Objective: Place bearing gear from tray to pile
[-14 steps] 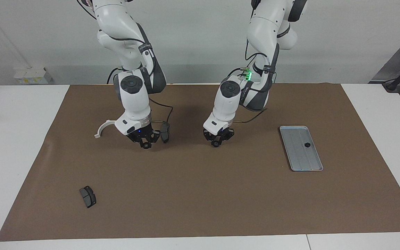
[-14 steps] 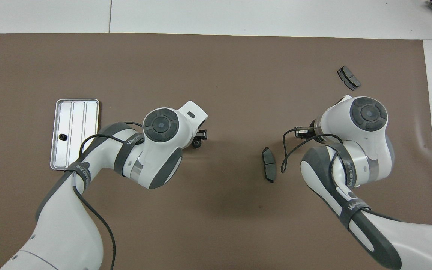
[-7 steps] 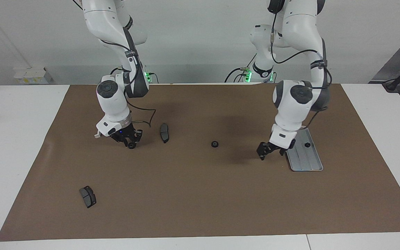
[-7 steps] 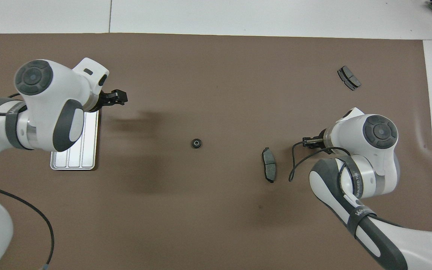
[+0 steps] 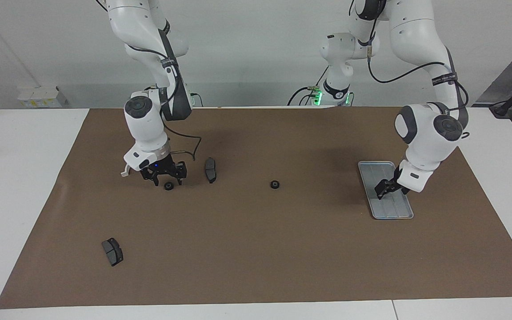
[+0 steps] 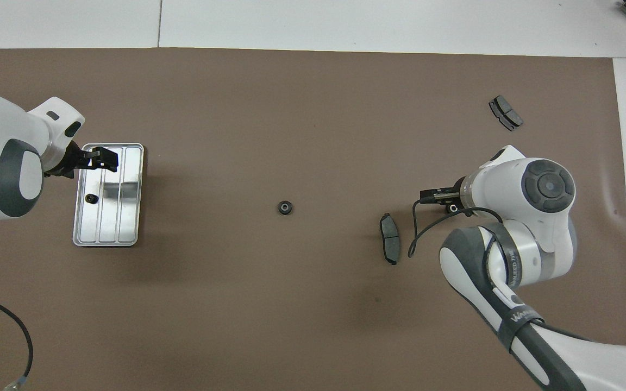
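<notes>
Over the flat silver-grey ridged metal tray [image 6: 128,179], at the left arm's end of the surface, hangs the left claw [image 6: 101,158]; it stands fully open. The small black ring-shaped bearing gear [image 6: 91,199] lies in the tray. In the overhead view it sits at about 6 o'clock from the left claw, close by. The tray's long axis runs 12 to 6 o'clock in that view. The left arm is by far the nearer.

The right claw [image 5: 167,181] hangs with its tips apart, low over a second small black gear [image 5: 168,186] on the brown paper mat [image 5: 256,249], beside a dark grey curved brake pad [image 5: 210,169]. A third gear [image 5: 274,184] lies mid-mat.

Limits of view:
- The facing view hides the tray's gear under the left claw.
- The right arm covers most of a white plastic half-ring bracket [image 5: 124,172].
- Contact between left claw and tray is hard to judge by eye, but the claw hangs clear of it.
</notes>
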{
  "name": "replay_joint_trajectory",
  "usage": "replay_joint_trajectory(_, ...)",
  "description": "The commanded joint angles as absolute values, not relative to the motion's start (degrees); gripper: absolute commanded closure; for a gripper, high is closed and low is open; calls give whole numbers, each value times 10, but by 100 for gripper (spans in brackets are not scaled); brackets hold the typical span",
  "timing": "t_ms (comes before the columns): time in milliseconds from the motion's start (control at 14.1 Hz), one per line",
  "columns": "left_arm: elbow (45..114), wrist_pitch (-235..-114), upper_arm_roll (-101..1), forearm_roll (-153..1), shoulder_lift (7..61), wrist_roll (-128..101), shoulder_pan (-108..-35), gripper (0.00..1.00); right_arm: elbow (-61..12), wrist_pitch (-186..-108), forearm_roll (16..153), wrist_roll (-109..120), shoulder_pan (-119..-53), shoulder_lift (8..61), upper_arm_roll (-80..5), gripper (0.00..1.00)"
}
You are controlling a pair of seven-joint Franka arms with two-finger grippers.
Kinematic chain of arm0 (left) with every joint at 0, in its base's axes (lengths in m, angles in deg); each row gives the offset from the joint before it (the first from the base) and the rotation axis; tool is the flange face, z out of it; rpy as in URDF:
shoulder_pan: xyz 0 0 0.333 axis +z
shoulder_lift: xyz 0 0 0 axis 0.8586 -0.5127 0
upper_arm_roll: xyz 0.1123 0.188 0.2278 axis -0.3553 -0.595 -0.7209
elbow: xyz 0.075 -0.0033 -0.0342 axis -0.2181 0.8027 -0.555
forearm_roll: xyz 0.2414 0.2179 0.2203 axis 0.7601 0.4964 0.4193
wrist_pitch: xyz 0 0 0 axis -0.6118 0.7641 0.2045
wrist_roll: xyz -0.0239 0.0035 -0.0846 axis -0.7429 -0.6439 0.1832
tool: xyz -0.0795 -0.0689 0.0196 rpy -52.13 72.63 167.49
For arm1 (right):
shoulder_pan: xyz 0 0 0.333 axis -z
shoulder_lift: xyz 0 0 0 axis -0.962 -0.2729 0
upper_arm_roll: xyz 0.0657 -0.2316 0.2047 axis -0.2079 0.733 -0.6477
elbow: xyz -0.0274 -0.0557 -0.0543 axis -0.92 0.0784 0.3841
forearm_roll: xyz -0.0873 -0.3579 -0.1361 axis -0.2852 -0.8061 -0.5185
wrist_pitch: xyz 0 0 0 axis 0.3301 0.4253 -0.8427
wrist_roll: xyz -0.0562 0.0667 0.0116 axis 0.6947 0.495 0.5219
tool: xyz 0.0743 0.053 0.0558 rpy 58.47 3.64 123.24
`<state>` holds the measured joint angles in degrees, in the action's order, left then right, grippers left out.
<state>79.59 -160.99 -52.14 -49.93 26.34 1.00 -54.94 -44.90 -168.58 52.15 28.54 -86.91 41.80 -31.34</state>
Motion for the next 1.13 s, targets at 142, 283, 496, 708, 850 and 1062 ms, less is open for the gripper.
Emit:
replay_joint_trajectory(142, 873, -1628, -515, -495, 307, 23, -539, 20, -368, -1641, 528, 380, -945, 381, -315, 0)
replay_joint_trajectory(283, 891, -1637, -515, -495, 312, 23, -532, 33, -340, -1640, 527, 430, -987, 362, -314, 0)
replay_joint_trajectory(496, 900, -1650, -515, -495, 313, 24, -531, 47, -280, -1620, 527, 483, -1035, 318, -315, 0)
replay_joint_trajectory(708, 911, -1672, -515, -495, 312, 25, -530, 53, -182, -1596, 516, 559, -1083, 239, -314, 0)
replay_joint_trajectory(850, 916, -1681, -515, -495, 311, 25, -527, 57, -138, -1596, 516, 582, -1105, 199, -314, 0)
replay_joint_trajectory(1062, 917, -1684, -515, -495, 309, 25, -526, 67, -83, -1595, 503, 607, -1127, 147, -313, 0)
